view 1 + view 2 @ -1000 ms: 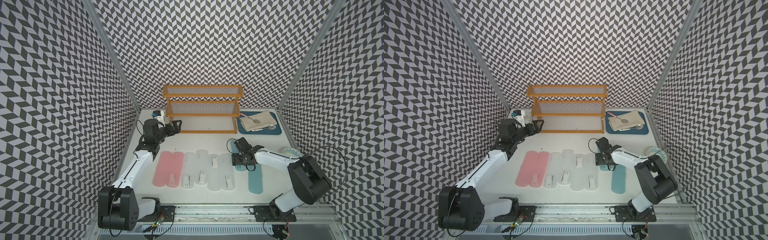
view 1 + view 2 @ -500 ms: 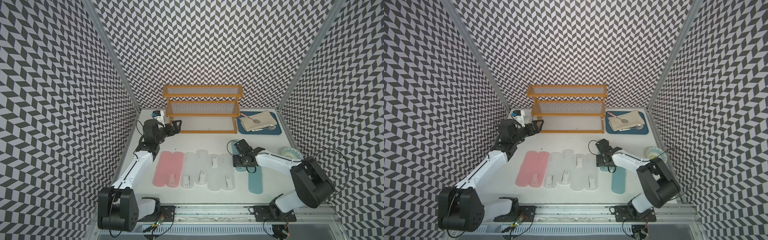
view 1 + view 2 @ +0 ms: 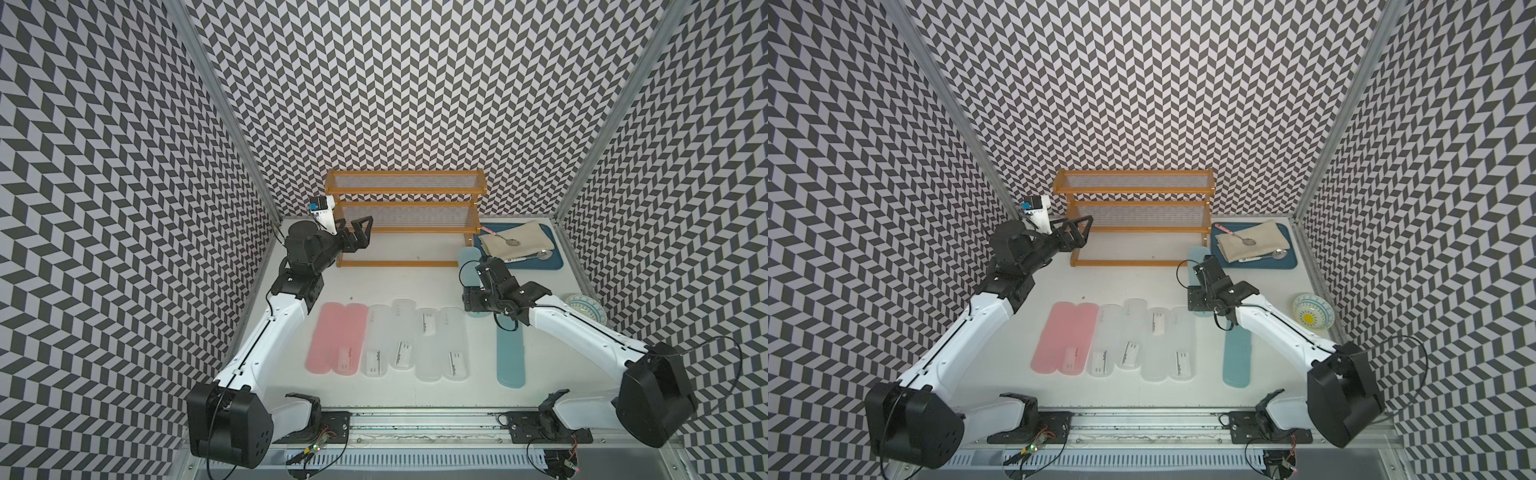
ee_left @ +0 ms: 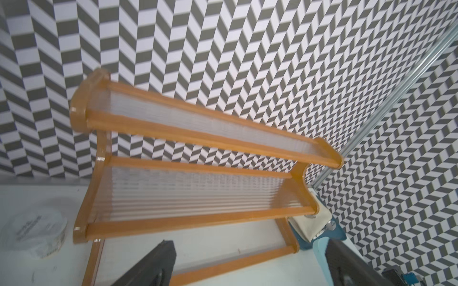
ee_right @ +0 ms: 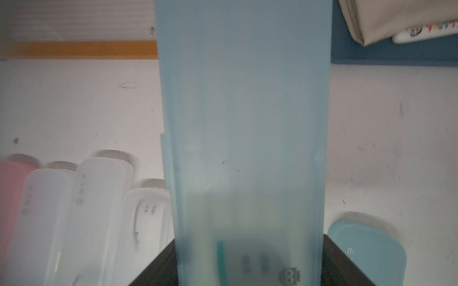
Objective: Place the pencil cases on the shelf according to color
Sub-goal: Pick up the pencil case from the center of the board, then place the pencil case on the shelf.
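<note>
Jaws on the right clamp a light blue pencil case [image 5: 245, 123]; left jaws gape empty beside the shelf [image 3: 405, 208].
I see the held case between the shelf's right end and the dark blue tray [image 3: 552, 262]; the other blue case [image 3: 510, 353], four clear cases [image 3: 428, 357] and two pink cases [image 3: 324, 340] lie on the table [image 3: 395, 282].

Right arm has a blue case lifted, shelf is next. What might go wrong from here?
1. The right claw grips the held blue case near one end, so most of its length juts out; it may pivot or slip in transit.
2. Its far end sits close to the shelf and the dark blue tray; a swing could clip either.
3. The left claw hangs open by the shelf's left end, possibly in the way.
</note>
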Controlling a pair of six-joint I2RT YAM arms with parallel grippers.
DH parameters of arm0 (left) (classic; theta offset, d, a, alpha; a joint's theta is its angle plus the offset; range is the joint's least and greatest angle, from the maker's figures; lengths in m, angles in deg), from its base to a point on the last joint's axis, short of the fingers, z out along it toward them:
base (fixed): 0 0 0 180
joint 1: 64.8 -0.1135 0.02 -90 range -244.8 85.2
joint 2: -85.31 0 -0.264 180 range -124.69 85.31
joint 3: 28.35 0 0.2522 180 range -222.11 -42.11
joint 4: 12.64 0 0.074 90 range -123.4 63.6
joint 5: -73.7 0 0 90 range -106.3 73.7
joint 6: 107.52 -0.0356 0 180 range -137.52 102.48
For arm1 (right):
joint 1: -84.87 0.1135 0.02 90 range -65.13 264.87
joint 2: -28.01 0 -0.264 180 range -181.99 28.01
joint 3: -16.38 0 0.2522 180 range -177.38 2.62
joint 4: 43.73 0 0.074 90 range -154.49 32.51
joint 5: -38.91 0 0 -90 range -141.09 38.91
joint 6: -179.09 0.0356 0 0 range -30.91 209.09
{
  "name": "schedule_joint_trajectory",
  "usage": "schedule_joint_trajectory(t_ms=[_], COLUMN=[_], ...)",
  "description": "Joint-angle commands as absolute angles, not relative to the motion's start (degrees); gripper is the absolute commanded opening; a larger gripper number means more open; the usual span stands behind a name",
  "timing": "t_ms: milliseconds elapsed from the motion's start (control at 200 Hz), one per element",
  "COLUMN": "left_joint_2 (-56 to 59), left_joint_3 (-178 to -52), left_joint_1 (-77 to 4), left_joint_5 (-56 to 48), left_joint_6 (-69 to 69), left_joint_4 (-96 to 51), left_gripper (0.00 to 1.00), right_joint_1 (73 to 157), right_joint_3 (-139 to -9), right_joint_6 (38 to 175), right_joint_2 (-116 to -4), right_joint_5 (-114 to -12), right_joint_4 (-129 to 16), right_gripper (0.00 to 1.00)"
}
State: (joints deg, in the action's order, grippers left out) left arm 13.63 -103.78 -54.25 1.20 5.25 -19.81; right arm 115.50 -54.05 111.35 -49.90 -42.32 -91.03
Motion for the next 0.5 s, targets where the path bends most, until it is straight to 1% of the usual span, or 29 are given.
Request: schedule_joint_trajectory(t_ms=[0,200,315,496], left_joint_2=[11.21,4.03,3.05,5.71], left_joint_3=[-106.48,-112.32,-109.3,-105.75], left_joint_1=[-53.73,-52.85,-52.67,-52.6], left_joint_5=[2.78,5.75,4.93,3.09], left_joint_6=[3.78,-0.22,-0.81,-1.06], left_joint_4=[-14.1,-14.72,-12.73,-11.98], left_gripper=[1.0,1.0,0.99,0.99], right_joint_1=[115.9,115.9,115.86,115.18], right_joint_3=[-59.06,-68.62,-75.28,-87.36], right_joint_6=[108.19,105.51,104.49,103.0], right_joint_2=[-48.21,-50.96,-53.23,-59.08], right_joint_5=[-44.34,-44.23,-41.64,-41.82], right_joint_4=[-89.34,-88.54,-88.51,-88.98], right_gripper=[0.67,0.68,0.69,0.7])
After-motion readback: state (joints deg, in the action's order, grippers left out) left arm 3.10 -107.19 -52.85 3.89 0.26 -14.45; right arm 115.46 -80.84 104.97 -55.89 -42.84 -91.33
